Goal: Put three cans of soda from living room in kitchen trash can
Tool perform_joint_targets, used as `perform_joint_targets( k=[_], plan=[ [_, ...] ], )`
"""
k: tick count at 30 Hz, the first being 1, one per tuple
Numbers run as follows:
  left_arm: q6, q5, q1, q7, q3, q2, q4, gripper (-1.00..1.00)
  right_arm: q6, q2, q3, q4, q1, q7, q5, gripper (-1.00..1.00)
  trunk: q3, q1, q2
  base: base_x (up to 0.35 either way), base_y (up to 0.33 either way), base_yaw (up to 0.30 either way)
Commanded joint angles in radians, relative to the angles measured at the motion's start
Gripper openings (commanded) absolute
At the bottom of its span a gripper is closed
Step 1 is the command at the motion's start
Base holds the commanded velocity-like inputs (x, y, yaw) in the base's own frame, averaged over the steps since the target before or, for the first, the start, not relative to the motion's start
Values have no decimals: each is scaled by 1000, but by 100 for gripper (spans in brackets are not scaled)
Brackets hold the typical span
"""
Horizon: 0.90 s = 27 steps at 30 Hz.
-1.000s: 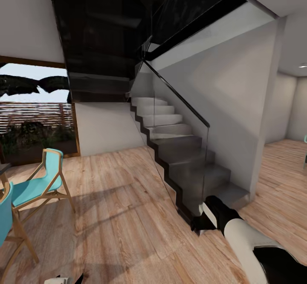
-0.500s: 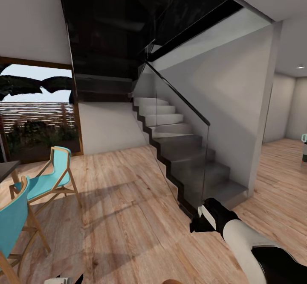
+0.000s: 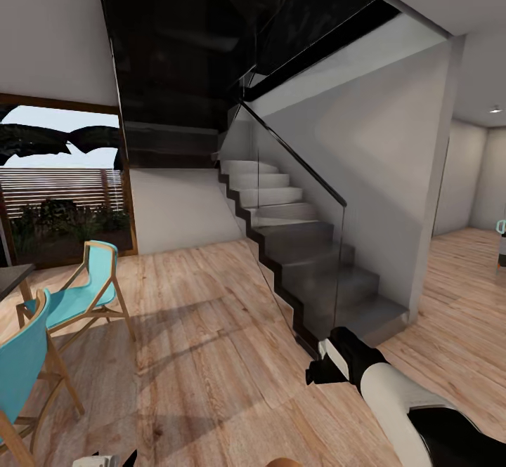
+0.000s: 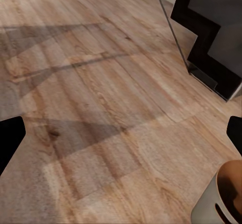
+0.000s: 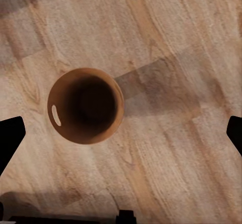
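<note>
Tash can (image 5: pixel 85 105) upright, open plank floor (image 5: pixel 176 148) around

My head camera is panning left and now settling: the staircase (image 3: pixel 309 270) and teal chairs (image 3: pixel 84 291) are sitting further right than a second ago. My right arm (image 3: pixel 393 390) is drifting slightly left, and the bin's rim (image 3: pixel 287 461) is edging in nearest me.
</note>
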Motion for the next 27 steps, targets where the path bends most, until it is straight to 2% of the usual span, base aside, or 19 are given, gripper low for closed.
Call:
perform_joint_targets(
  k=[1, 9, 27],
  plan=[
    [0, 1, 0, 0, 0, 0, -1, 100, 0, 0, 0, -2, 0, 0, 0, 100, 0, 0, 0, 0, 0, 0],
    [1, 2, -1, 1, 1, -2, -2, 100, 0, 4, 1, -5, 1, 1, -5, 100, 0, 0, 0, 0, 0, 0],
    [1, -5, -2, 7, 1, -2, -6, 100, -1, 39, 2, -5, 1, 4, -4, 100, -75, 69, -126, 0, 0, 0]
  ],
)
